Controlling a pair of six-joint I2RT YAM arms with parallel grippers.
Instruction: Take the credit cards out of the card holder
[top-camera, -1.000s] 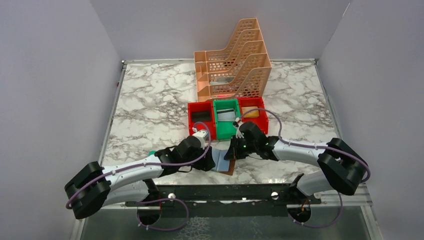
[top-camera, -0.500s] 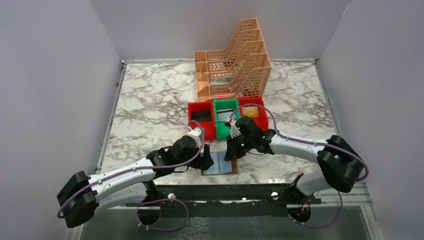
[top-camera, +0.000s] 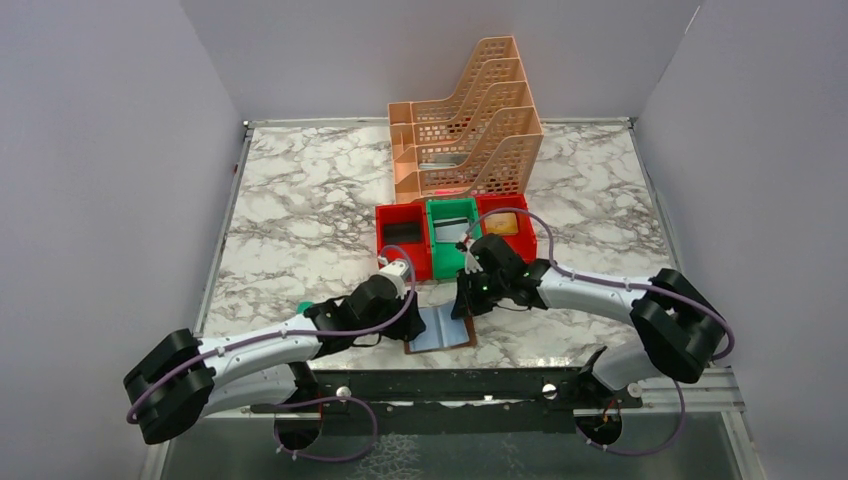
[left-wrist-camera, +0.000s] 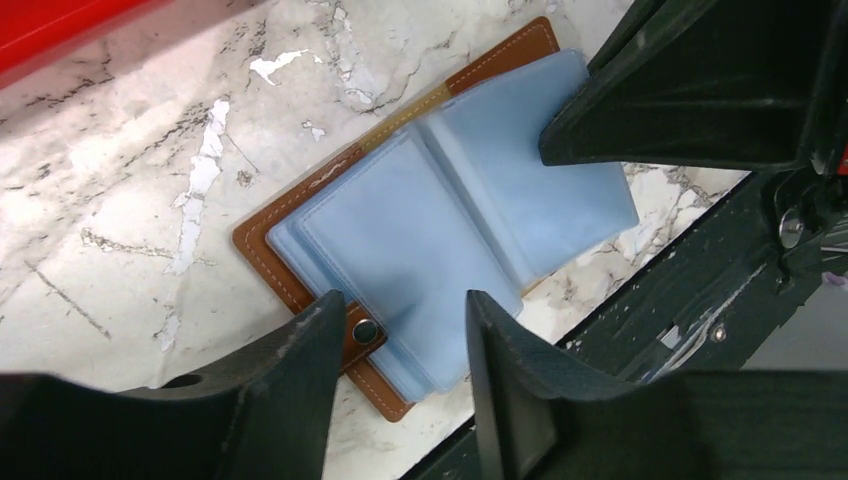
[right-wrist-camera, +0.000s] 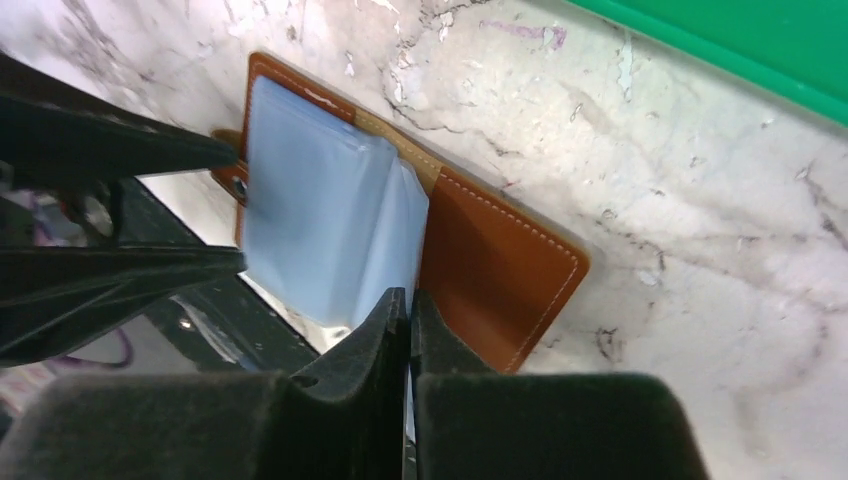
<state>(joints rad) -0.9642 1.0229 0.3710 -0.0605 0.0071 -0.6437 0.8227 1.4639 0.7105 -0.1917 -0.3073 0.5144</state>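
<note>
Card holder (top-camera: 440, 331) lies open, leather side down, on the marble table (top-camera: 300, 200) just in front of the green bin (top-camera: 450, 262), on the side toward the arm bases and not touching the bin. Its blue plastic sleeves (left-wrist-camera: 400, 230) lie flat-ish on the left half, with a leaf raised off the right half. They're frosted, so I can't make out the credit cards inside. Left gripper (left-wrist-camera: 405, 310) sits front-left of the green bin, over the holder's edge with the snap (left-wrist-camera: 366, 331). Its jaws are clearly apart with nothing between them, though I can't tell whether the tips touch the sleeves. Right gripper (right-wrist-camera: 408, 300) is directly in front of the green bin's front wall, tips down on the other half of the holder at the free edge of a sleeve leaf. Its jaws are almost together, with only a thin slit and a bluish sliver in it, and I can't tell whether it's actually pinching the leaf. A red bin (top-camera: 400, 240) butts against each side of the green bin, and an orange file rack (top-camera: 465, 120) stands right behind it.
</note>
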